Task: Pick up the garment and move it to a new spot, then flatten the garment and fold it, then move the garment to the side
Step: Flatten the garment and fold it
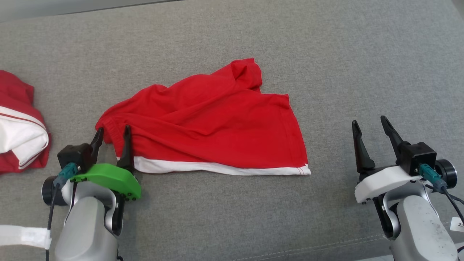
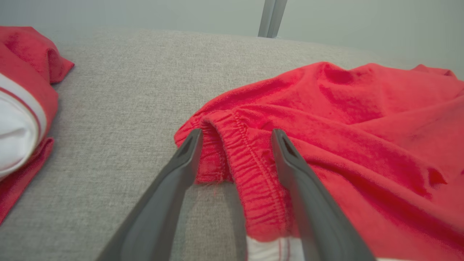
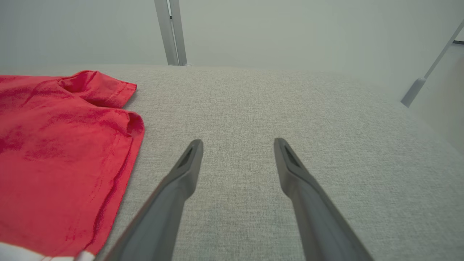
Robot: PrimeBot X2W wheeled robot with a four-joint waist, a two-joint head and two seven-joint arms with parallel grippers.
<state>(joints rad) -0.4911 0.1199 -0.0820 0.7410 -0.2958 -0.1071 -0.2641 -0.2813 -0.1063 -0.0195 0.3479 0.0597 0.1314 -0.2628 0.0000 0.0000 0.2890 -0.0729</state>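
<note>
Red shorts point(image 1: 214, 123) with a white hem stripe lie rumpled in the middle of the grey surface, one leg bunched at the far side. My left gripper point(image 1: 113, 132) stands open at the shorts' left corner, its fingers on either side of the elastic waistband point(image 2: 235, 152). The shorts' right edge point(image 3: 65, 152) lies well left of my right gripper point(image 1: 369, 125), which is open over bare fabric with nothing between its fingers point(image 3: 188, 163).
A second red and white garment point(image 1: 18, 127) lies folded at the left edge, also in the left wrist view point(image 2: 21, 119). The grey cushion point(image 1: 362, 65) stretches wide to the right and far side. Metal posts point(image 3: 170, 32) stand behind it.
</note>
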